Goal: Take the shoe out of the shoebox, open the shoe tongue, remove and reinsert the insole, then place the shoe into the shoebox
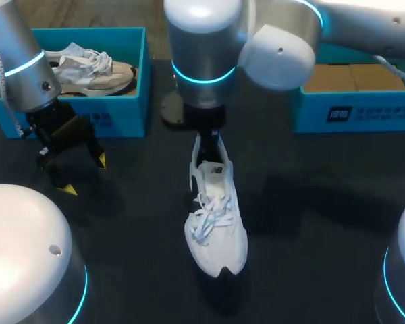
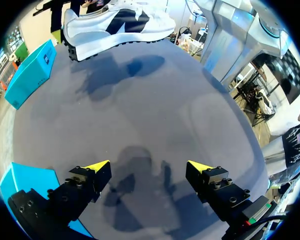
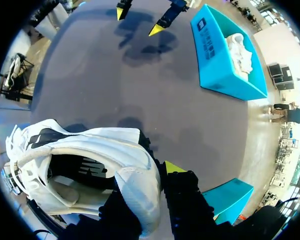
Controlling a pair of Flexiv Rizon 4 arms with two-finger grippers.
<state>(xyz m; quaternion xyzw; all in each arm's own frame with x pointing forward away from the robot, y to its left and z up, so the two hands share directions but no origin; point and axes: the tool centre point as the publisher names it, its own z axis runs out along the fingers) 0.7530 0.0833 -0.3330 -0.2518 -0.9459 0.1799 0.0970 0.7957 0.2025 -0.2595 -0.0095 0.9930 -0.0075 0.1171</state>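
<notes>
**Shoe pinched at the heel, both boxes well aside**

Heel collar of the white shoe [image 3: 132, 172] sits closest in the right wrist view, clamped in the right pincer [image 3: 150, 185]: one yellow-tipped finger lies outside the heel, and the other seems to be inside the opening. From overhead the shoe hangs from that pincer, toe pointing down and toward the near edge of the dark counter [image 1: 310, 202]. The left wrist view shows it raised above its own shadow.

It should be light. The upper and the tongue look soft and will probably fold, while the sole and heel cup look stiffer, so the heel is a sound hold. The loose laces [image 1: 209, 219] may snag.

The left pincer [image 2: 147, 170] hangs released and empty above the counter, just beside the left shoebox [image 1: 138, 74]. That box holds a grey-and-beige sneaker [image 1: 88, 67]. The right shoebox [image 1: 364, 111] shows only brown card [image 1: 354, 77] inside, so it likely has room.
</notes>
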